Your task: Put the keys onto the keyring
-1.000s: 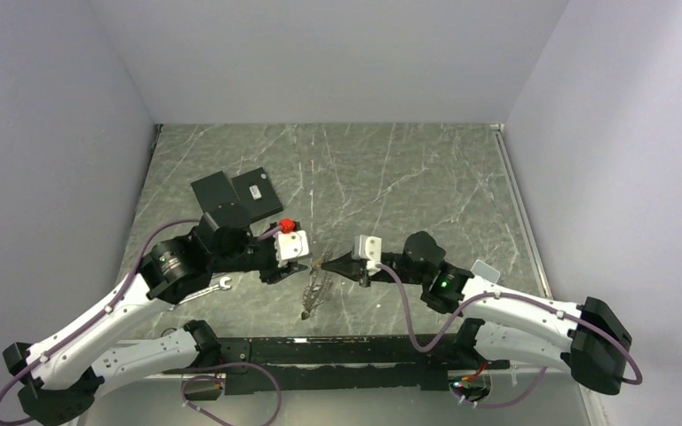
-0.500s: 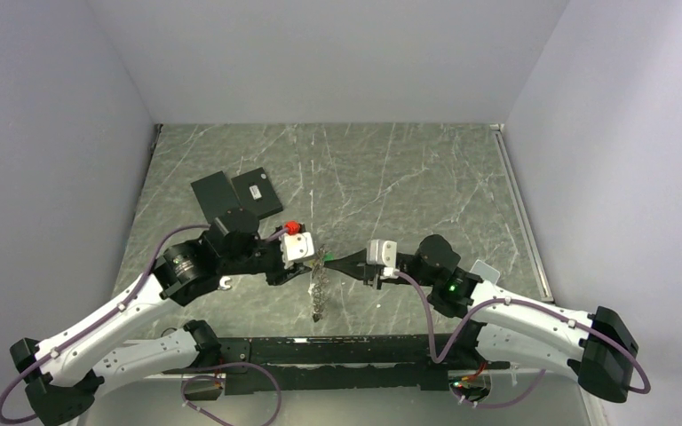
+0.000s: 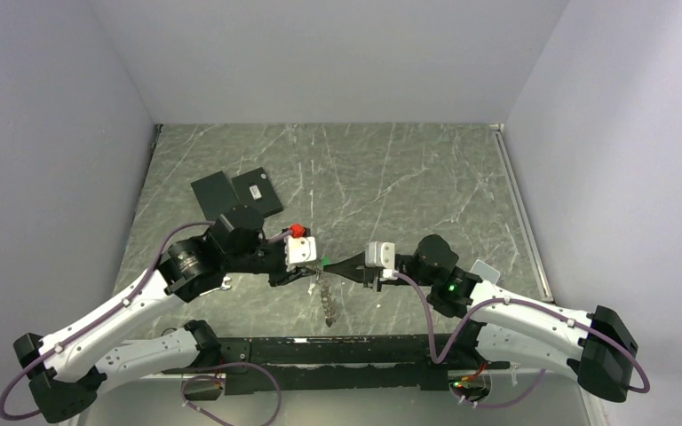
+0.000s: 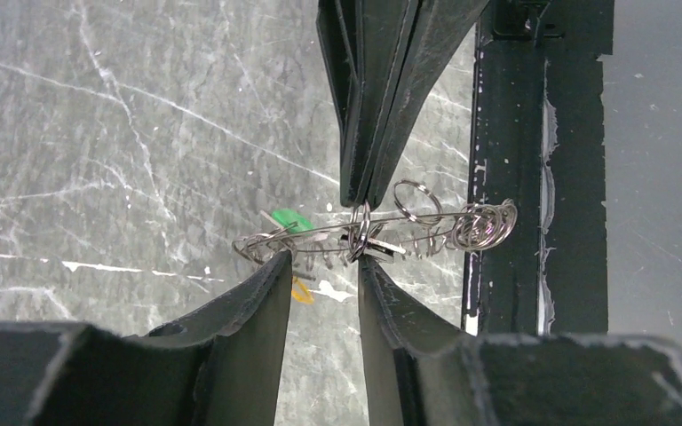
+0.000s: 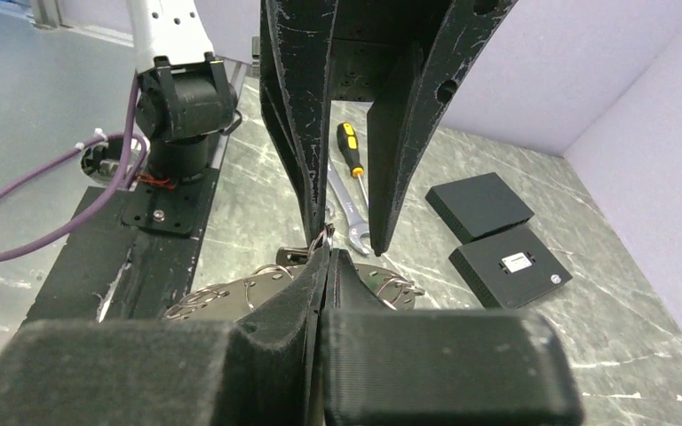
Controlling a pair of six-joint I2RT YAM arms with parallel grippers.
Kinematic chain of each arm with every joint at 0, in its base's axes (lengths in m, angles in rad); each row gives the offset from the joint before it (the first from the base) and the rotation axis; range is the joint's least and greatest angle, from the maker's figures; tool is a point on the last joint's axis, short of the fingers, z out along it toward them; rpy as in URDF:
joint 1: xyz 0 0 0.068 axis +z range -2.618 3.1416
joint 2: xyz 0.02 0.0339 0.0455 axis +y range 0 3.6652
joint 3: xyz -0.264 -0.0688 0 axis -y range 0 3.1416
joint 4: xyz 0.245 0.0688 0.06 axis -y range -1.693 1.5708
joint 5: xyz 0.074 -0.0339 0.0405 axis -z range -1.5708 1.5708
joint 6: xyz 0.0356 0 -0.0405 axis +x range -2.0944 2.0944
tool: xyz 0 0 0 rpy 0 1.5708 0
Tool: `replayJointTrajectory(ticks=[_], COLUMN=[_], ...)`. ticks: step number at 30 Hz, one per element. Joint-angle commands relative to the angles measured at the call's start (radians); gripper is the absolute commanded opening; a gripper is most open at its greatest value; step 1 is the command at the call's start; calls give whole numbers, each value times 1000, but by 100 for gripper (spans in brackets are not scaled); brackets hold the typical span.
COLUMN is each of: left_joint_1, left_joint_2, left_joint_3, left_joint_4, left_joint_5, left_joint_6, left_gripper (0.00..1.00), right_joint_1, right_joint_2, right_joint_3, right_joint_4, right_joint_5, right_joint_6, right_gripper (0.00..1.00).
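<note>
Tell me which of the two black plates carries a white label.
The labelled plate lies nearer the right wrist camera; the plain plate beyond it is bare.

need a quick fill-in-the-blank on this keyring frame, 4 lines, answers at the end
1. The right gripper is ___ on the keyring.
2. The left gripper is ___, with a clear gap between its fingers.
3. The small tag on the keyring is ___.
4. The number of flat black plates on the table is ___.

Missing words: shut; open; green; two.
</note>
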Motion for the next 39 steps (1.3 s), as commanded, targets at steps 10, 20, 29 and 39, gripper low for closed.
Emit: replayJointTrajectory(ticks=[10, 20, 29, 39], left_joint_1=[-1, 0, 0, 0], left_joint_2=[28, 2, 18, 68], left_joint_3=[54, 29, 1, 7], left_joint_4=[-8, 4, 52, 37], left_joint_5=[93, 74, 99, 103], left_joint_6=[45, 30, 5, -6], left_gripper=[4, 0, 0, 0], right_joint_1=[-1, -3, -5, -5], right_joint_2=[-3, -41, -27, 38], right_joint_3=[27, 18, 12, -8], right_joint_4=[72, 151, 339, 538], right_joint_5=[-34, -10, -23, -66], right_joint_6=[-18, -1, 103, 219], right_gripper=[0, 0, 0, 0])
